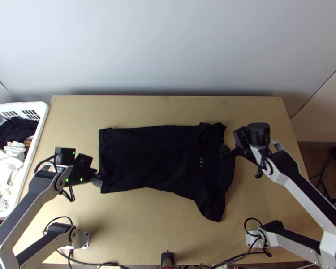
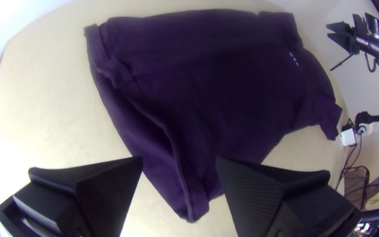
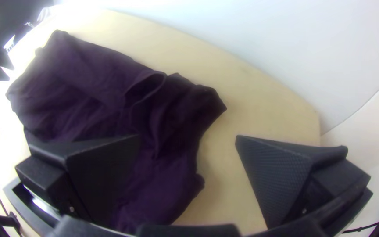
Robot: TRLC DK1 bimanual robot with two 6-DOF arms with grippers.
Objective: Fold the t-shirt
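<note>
t-shirt: black (image 1: pixel 154 157), mid-table (image 1: pixel 136 237), laid mostly flat, edges uneven
left gripper: open (image 1: pixel 97 180), at shirt's lower-left corner in top view
right gripper: open (image 1: pixel 224 151), by shirt's right end in top view
basket: white (image 1: pixel 33 149), left of table, clothes inside

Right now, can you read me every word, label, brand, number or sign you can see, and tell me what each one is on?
Small pale lettering on the black t-shirt: too small and blurred to quote with certainty.
White basket: no text that I can make out.
</note>
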